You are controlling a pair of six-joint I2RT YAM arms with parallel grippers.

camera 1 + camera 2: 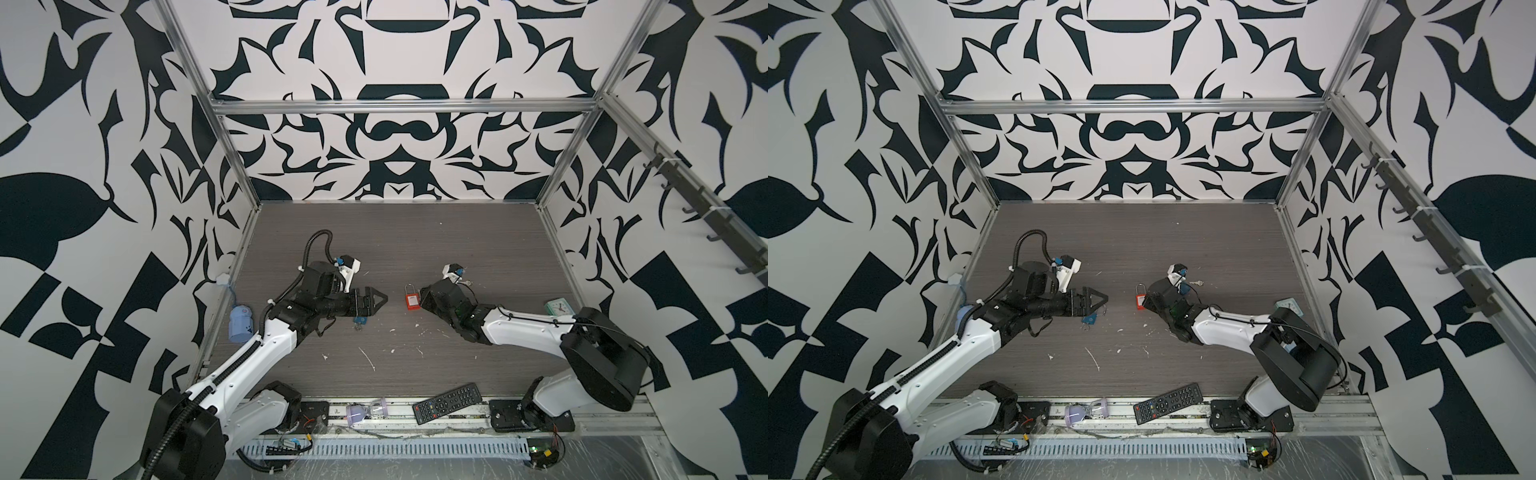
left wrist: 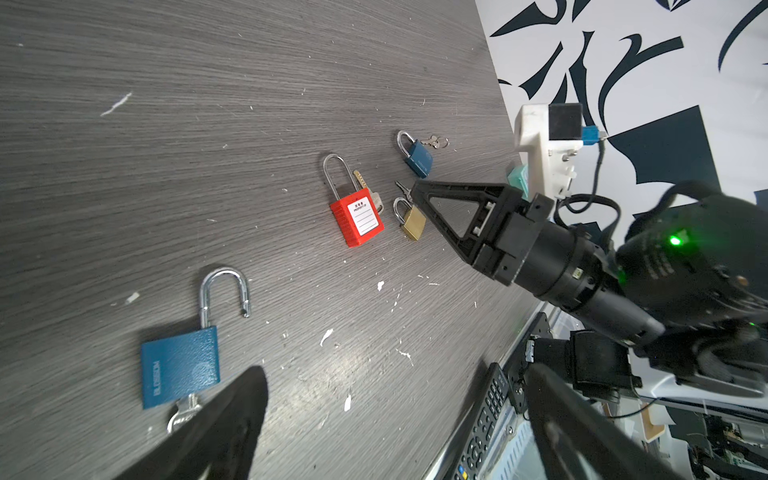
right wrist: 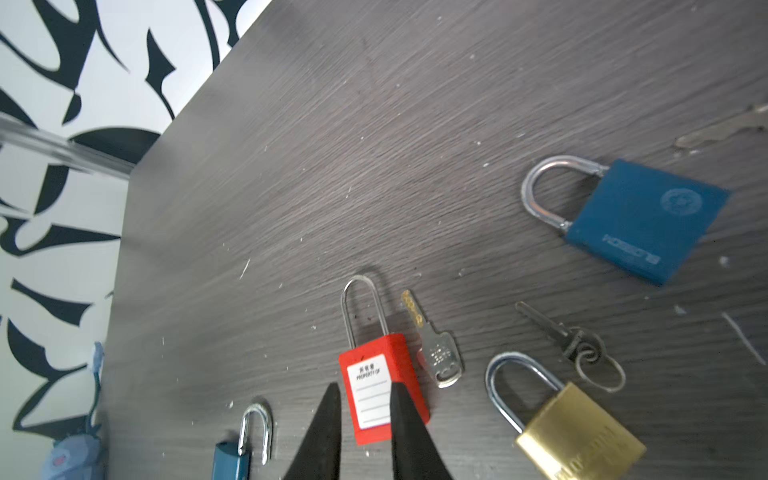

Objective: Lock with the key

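Bench (image 1: 415,232): dark wood grain, locks mid-span.
Left fingers (image 2: 232,424): spread wide, empty. Right fingers (image 3: 332,411): narrowly parted, grasping nothing.
Open blue padlock (image 2: 179,365): close by left fingers, off to side, not between them. Likely one to lock: heavy, stiff, slick paint, apt to slide; pinch body across flat faces, press shackle home.
Red padlock (image 3: 384,386): under right fingers; shackle looks seated; plastic body, probably light.
Key (image 2: 185,411): in open blue padlock's base; turn by bow.
Silver key (image 3: 436,349): just beside red padlock.
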